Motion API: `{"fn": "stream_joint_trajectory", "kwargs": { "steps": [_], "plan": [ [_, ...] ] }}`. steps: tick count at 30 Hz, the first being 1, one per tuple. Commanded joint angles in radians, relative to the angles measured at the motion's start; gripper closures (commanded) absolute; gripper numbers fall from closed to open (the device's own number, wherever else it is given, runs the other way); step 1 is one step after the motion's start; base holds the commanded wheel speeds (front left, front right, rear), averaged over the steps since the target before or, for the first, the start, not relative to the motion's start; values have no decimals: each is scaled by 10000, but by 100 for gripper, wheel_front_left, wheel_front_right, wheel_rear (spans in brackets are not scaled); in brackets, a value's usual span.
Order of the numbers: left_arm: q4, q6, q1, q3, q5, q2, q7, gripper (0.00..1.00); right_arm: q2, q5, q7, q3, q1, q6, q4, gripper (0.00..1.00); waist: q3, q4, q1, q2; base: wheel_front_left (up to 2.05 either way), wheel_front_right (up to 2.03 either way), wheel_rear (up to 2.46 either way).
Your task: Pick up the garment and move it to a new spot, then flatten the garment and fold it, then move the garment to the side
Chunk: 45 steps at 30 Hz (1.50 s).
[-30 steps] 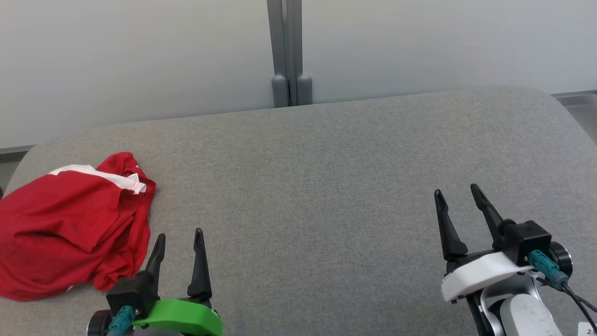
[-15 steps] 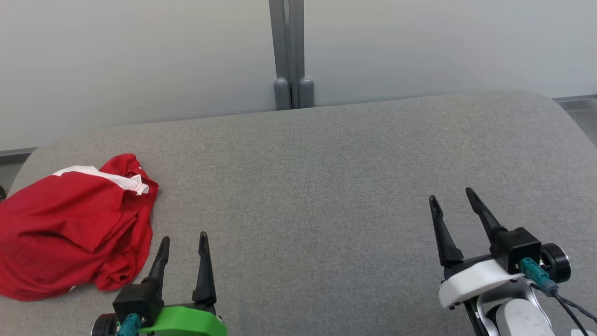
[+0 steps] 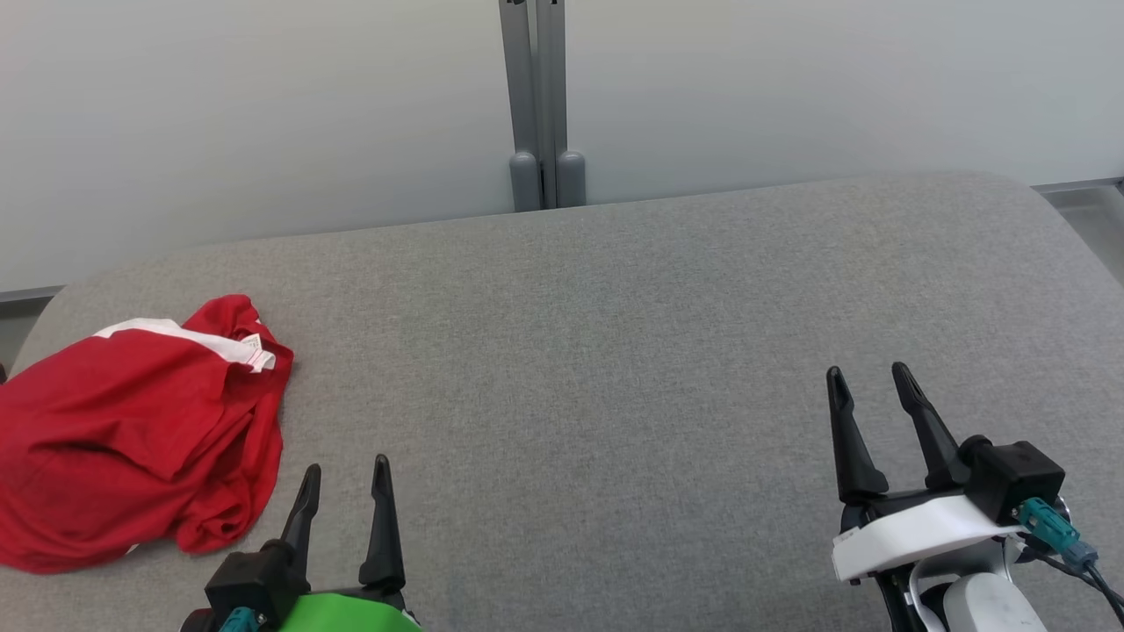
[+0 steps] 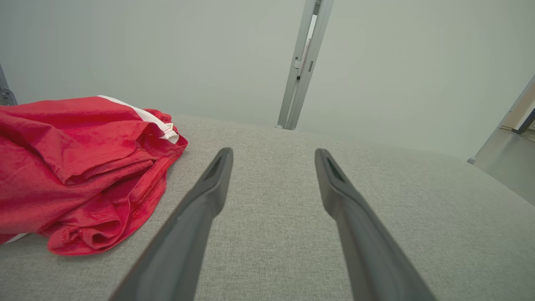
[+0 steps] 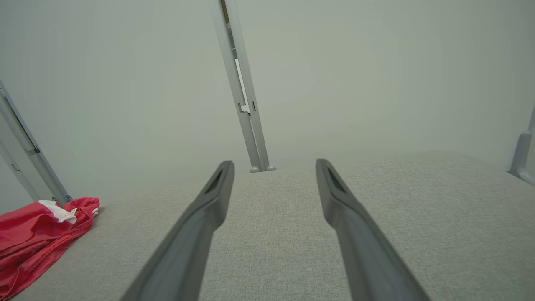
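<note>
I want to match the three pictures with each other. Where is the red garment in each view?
Head view: the red garment lies crumpled at the lower left on the grey surface, left of the left gripper.
Left wrist view: the red garment is at the left edge, at middle height.
Right wrist view: the red garment is in the lower left corner.
Shared landmark: the grey vertical post at the wall, near the top middle of each view.

left gripper [image 3: 346, 465]: two long black tapered fingers, lower left of frame
left mount [image 3: 347, 613]: bright green curved shell, black block, teal connector [image 3: 235, 621]
right gripper [image 3: 868, 370]: matching black fingers, lower right
right mount [image 3: 913, 531]: white curved shell, black block
right connector [image 3: 1049, 525]: teal, thin black cable [image 3: 1105, 579]
right forearm [image 3: 983, 607]: pale grey, rounded
fingers [image 4: 196, 217], wrist views: matte dark grey, recessed slot near each tip
</note>
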Motion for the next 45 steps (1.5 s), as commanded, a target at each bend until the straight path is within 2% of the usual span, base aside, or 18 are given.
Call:
{"fn": "stream_joint_trajectory", "kwargs": {
  "steps": [1, 4, 7, 14, 23, 33, 45],
  "plan": [
    [-64, 40, 93, -40, 269, 20, -83, 0, -24, -169, -83, 31, 85, 4, -83, 0, -4, -14, 0, -1, 0, 0, 0],
    [-62, 43, 112, -149, 549, 21, -143, 0, -28, -109, -148, 43, 127, 4, -59, 0, -18, -34, 0, -1, 0, 0, 0],
    [-26, 37, 61, -350, 1423, 23, -195, 0, -29, -265, -202, 95, 149, 4, -55, 0, -38, -53, 0, -1, 0, 0, 0],
    [-92, 234, 197, -502, 1605, 38, -294, 0, -34, -578, -300, 219, 183, 4, -36, 0, -88, -71, 0, -1, 0, 0, 0],
    [66, 313, 112, -454, 1403, 36, -277, 0, -30, -401, -294, 337, 231, 4, 117, 0, -85, 131, 0, -1, 0, 0, 0],
    [225, 539, 130, -81, 1618, 34, -277, 0, -33, -19, -294, 839, 213, 3, 265, 0, -32, 1272, 0, -1, 0, 0, 0],
    [25, 486, 135, 510, 1774, 32, -277, 0, -33, 507, -292, 1344, 234, 3, 394, 0, -66, 3234, 0, -1, 0, 0, 0]
  ]
}}
